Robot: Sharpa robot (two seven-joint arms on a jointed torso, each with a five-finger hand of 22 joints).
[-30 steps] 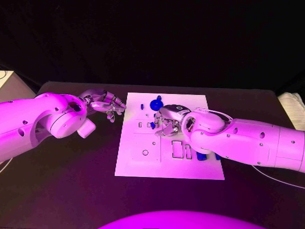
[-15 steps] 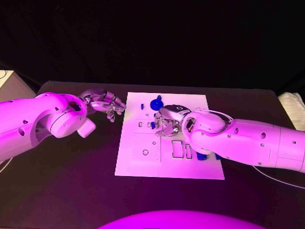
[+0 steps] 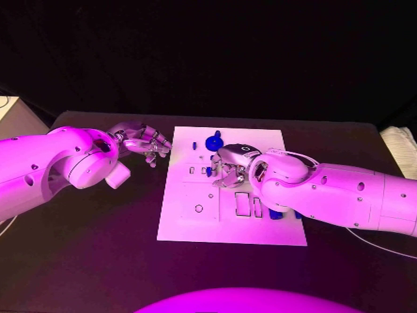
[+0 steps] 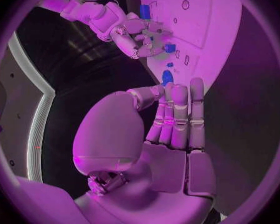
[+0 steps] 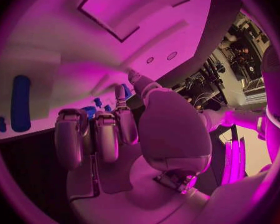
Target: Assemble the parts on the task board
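1. The white flat rectangular task board [image 3: 229,215] lies in the middle of the black bench [image 3: 96,248].
2. The silver right hand [image 3: 229,171] is over the upper middle part of the board, with its fingers bent down toward the surface.
3. In the left wrist view a small blue part [image 4: 170,48] sits at the fingertips of this right hand; it seems to be pinched there, but the view is too small to be sure.
4. The silver left hand [image 3: 144,145] is above the bench just beside the left edge of the board. Its fingers are straight and close together, and it holds nothing.
5. A round dark blue part [image 3: 213,141] stands near the far edge of the board, just beyond the right hand.
6. A long blue part [image 5: 20,103] lies on the board near its right side, partly under the right arm.
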